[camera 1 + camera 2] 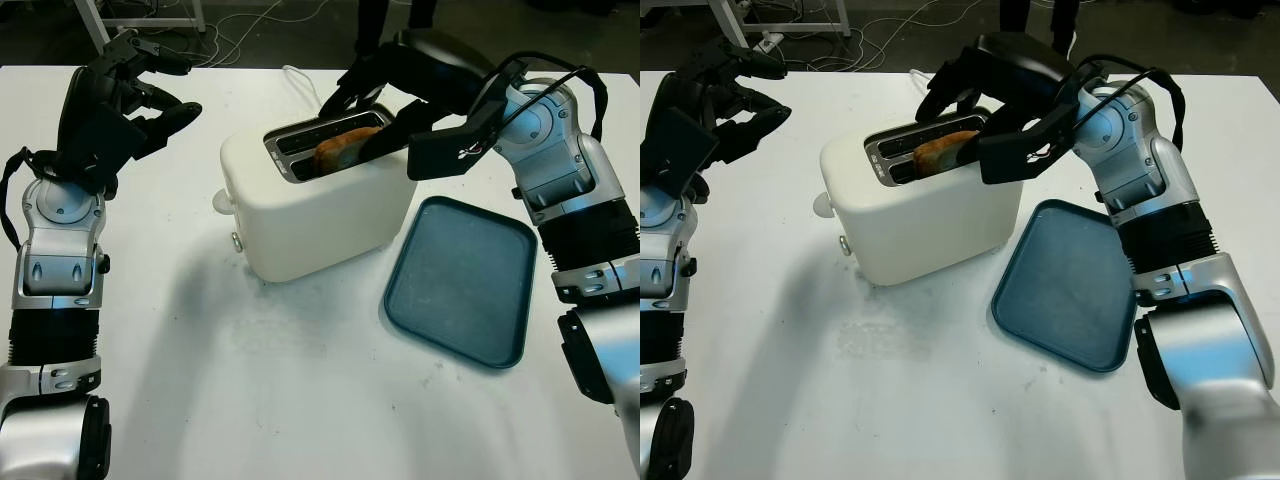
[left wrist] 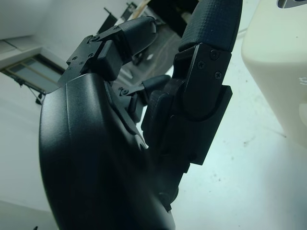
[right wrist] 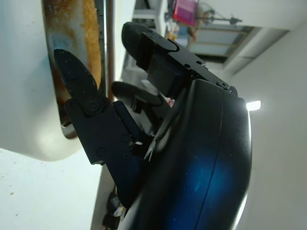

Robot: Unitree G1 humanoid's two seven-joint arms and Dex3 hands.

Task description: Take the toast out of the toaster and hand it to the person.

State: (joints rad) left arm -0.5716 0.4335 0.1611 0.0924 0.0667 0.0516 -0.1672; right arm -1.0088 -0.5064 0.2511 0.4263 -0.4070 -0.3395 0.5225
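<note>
A white two-slot toaster (image 1: 310,215) stands mid-table. A browned slice of toast (image 1: 340,148) sticks up from its nearer slot. My right hand (image 1: 365,115) hovers over the toaster top, open, with the thumb (image 3: 79,91) beside the toast (image 3: 76,38) on its near side and the other fingers over the far slot. I see no closed grip on the slice. My left hand (image 1: 130,100) is raised at the far left, well away from the toaster, and holds nothing.
A dark blue tray (image 1: 465,280) lies on the white table just right of the toaster. A person's legs (image 1: 390,20) stand beyond the table's far edge, with cables on the floor there. The toaster's cord runs off behind it.
</note>
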